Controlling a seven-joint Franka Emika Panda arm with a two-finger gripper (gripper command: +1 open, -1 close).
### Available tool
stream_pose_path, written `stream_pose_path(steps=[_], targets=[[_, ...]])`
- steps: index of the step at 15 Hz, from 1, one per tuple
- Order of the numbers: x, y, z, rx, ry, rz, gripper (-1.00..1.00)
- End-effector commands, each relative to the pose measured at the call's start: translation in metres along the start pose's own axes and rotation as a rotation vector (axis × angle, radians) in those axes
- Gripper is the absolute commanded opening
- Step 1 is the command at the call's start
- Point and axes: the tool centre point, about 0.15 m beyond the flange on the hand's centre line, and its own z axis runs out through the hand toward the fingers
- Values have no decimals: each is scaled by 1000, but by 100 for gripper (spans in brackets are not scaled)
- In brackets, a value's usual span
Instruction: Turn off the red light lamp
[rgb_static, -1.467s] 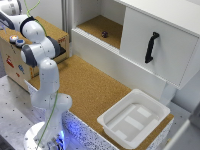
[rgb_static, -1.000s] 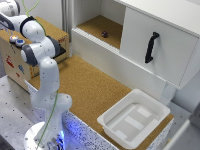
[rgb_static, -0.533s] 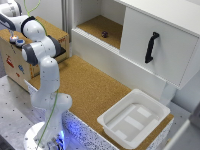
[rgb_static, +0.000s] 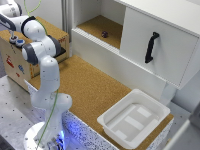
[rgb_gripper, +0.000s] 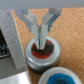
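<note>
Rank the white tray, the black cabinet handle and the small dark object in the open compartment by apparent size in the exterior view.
1. white tray, though nearer the camera
2. black cabinet handle
3. small dark object, clearly the smallest

1. The red light lamp (rgb_gripper: 42, 54) showed a dark red centre inside a silvery ring.
2. The twin lamp (rgb_gripper: 62, 77) beside the red light lamp was blue.
3. The cork surface (rgb_static: 95, 90) was speckled tan.
4. The tray (rgb_static: 111, 117) on the cork surface was white.
5. The cabinet (rgb_static: 170, 50) behind the cork surface was white; its handle (rgb_static: 151, 47) was black.
</note>
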Motion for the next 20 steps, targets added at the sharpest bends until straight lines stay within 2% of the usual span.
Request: stream_pose_path(steps=[1,2,5,9,12,13,16,20], targets=[[4,25,-82,-71,61,81,100],[2,33,-82,-93,72,112,100],[-7,53,-76,-77,92,197,100],[-38,92,-64,-102,72,314,100],[-65,118,-54,-90,70,427,100],[-77,128,-53,-71,86,476,100],[-117,154,-51,-88,108,630,100],[-174,175,-48,-112,90,812,100]])
